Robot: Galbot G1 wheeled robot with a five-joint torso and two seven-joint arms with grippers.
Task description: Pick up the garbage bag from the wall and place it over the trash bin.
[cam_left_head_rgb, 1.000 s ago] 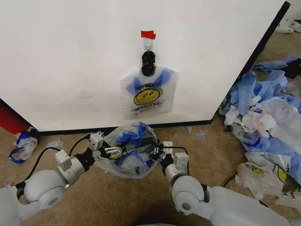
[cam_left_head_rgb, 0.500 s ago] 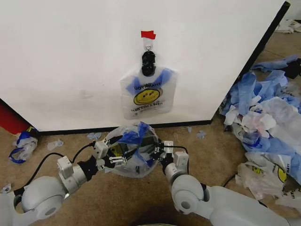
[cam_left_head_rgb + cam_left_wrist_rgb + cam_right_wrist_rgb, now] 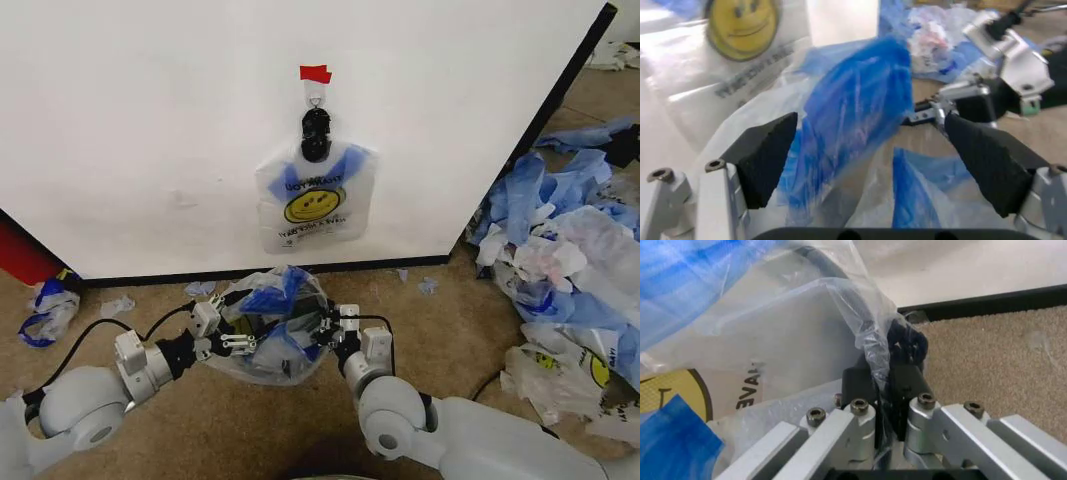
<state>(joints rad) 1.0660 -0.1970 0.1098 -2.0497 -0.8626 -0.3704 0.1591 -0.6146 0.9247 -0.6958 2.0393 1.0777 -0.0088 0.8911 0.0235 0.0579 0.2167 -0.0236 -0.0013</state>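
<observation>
A garbage bag with a yellow smiley face hangs from the black clip on the wall. Below it, a second translucent bag with blue handles is draped over the trash bin, whose dark mesh shows through the film. My left gripper is at the bag's near left side. It stands open, with blue plastic between its spread fingers. My right gripper is at the bag's right side, shut on a pinch of the clear film.
A heap of blue and white plastic sheets covers the floor at the right. A crumpled bag and a red object sit at the left by the wall's black base strip. Brown carpet lies around the bin.
My left arm has drawn back toward me and a little lower. The bag sits flatter and wider over the bin. The right gripper has shifted slightly left, still pinching the film.
</observation>
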